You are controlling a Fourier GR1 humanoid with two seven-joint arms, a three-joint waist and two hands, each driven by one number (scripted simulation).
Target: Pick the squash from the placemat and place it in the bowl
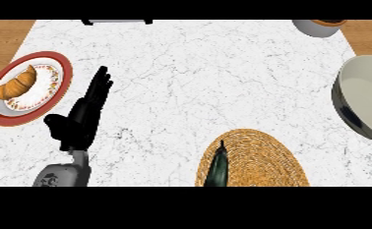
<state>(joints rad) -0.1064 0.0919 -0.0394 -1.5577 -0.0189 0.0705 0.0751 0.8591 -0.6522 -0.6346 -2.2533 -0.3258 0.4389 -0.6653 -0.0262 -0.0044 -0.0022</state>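
A long dark green squash point(217, 168) lies on the round woven placemat point(262, 161) at the lower right of the counter, its thin stem pointing up and its lower end cut off by the view's edge. The grey bowl point(357, 95) stands at the right edge, only partly in view. My left hand point(83, 110) rests open at the left, fingers straight and pointing up, far from the squash. My right hand does not show.
A red-rimmed plate point(56, 66) with a croissant point(18, 84) sits at the far left, beside my left hand. A grey pot point(320, 26) stands at the top right. A dark appliance edge point(116, 21) shows at the top.
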